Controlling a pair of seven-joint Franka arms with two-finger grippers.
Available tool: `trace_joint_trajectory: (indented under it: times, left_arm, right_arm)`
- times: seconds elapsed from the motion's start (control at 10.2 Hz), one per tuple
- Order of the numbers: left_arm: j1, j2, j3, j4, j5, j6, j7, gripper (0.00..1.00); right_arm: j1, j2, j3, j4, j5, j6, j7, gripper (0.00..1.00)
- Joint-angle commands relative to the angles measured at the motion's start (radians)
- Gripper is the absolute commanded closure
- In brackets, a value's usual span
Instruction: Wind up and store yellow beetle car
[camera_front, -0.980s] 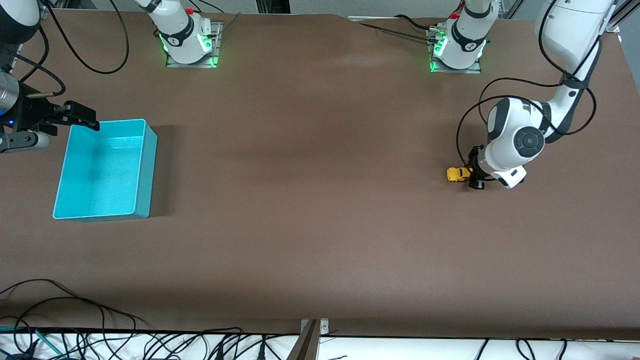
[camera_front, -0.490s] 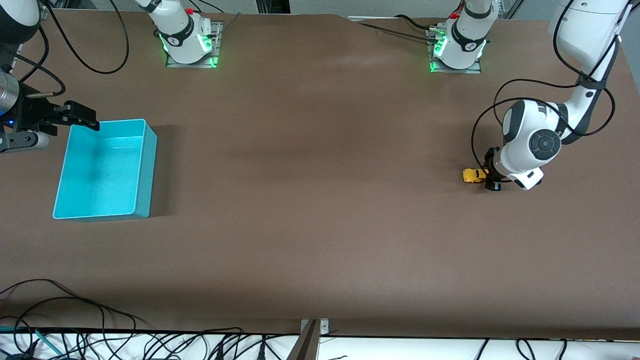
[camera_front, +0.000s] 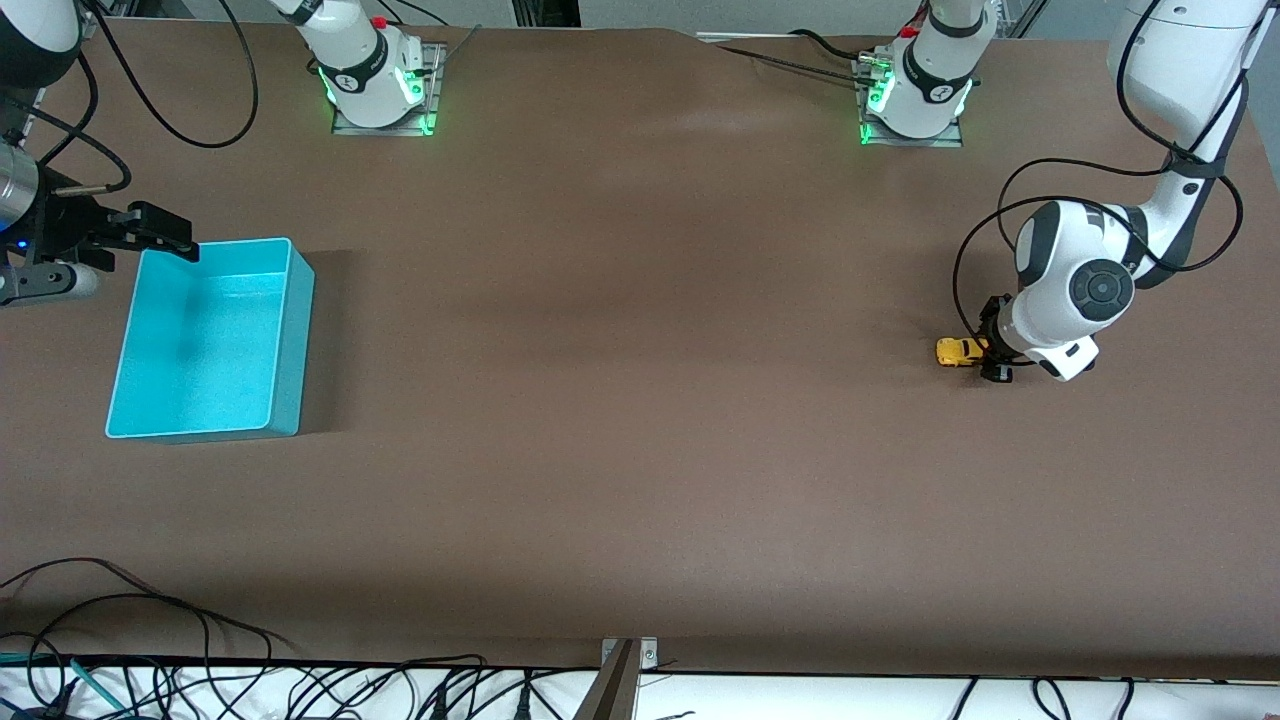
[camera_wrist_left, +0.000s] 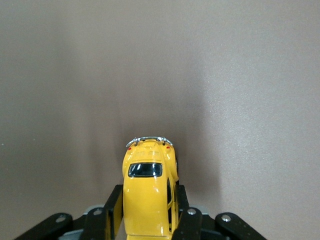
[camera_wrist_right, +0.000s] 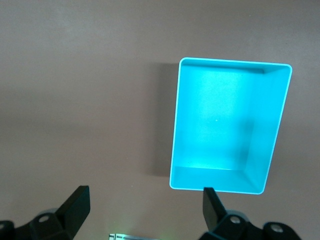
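Observation:
The yellow beetle car (camera_front: 956, 351) sits low at the table surface near the left arm's end. My left gripper (camera_front: 987, 355) is shut on it. In the left wrist view its black fingers (camera_wrist_left: 113, 206) clamp both sides of the car (camera_wrist_left: 147, 192), and the car's rear window and chrome bumper point away from the wrist. The teal bin (camera_front: 291, 350) stands empty at the right arm's end. My right gripper (camera_front: 152, 229) hangs open and empty over the bin's corner, and waits. In the right wrist view the gripper (camera_wrist_right: 145, 200) is spread wide, with the bin (camera_wrist_right: 220, 180) below.
Both robot bases (camera_front: 378, 80) stand along the table's edge farthest from the front camera. Cables (camera_front: 150, 620) lie along the nearest edge. Bare brown tabletop lies between the bin and the car.
My left gripper has slid the yellow car along the table away from the bin, more slowly in the last half second. The right arm and the bin have not moved.

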Motion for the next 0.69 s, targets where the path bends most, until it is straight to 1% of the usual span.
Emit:
trace_joint_trajectory:
  times: [0.0,0.1,0.59]
  left_arm:
    - [0.024,0.135,0.011,0.058,0.052,0.083,0.013,0.76]
    - [0.026,0.125,0.009,0.063,0.05,0.083,0.007,0.01]
    - [0.027,0.097,0.006,0.064,0.039,0.079,-0.003,0.0]
  right_arm:
    - [-0.003,-0.003,-0.003,0.001,0.013,-0.009,-0.019,0.0]
    - [-0.003,-0.003,-0.003,0.001,0.013,-0.01,-0.019,0.0]
    - [-0.001,0.005,-0.002,0.002,0.013,-0.009,-0.019,0.0]
